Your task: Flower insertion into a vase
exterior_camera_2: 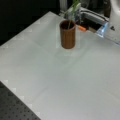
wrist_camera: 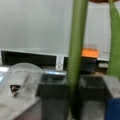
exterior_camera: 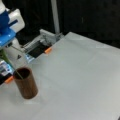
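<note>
A pale grey worktop point(exterior_camera: 82, 75) fills both front views, with a dark background behind it and a metal frame with orange clips point(exterior_camera: 48, 50) along its far edge. The vase point(exterior_camera: 25, 83), a brown wood-like cylinder, stands upright on the worktop, at about 8 o'clock in a front view and at about 12 o'clock in a front view point(exterior_camera_2: 67, 34). A thin green flower stem point(exterior_camera: 15, 70) goes into the dark mouth of the vase, tilted, with its upper part rising toward 10 o'clock. The same stem shows above the vase rim in a front view point(exterior_camera_2: 71, 12).

The gripper point(exterior_camera: 8, 43), white and blue, is at the upper left edge of a front view, above the vase. In the wrist view the gripper point(wrist_camera: 73, 97) has its two dark jaws clenched on the green stem point(wrist_camera: 76, 50), which runs straight up between them. A second green strip, maybe a leaf point(wrist_camera: 113, 45), is at 3 o'clock.
</note>
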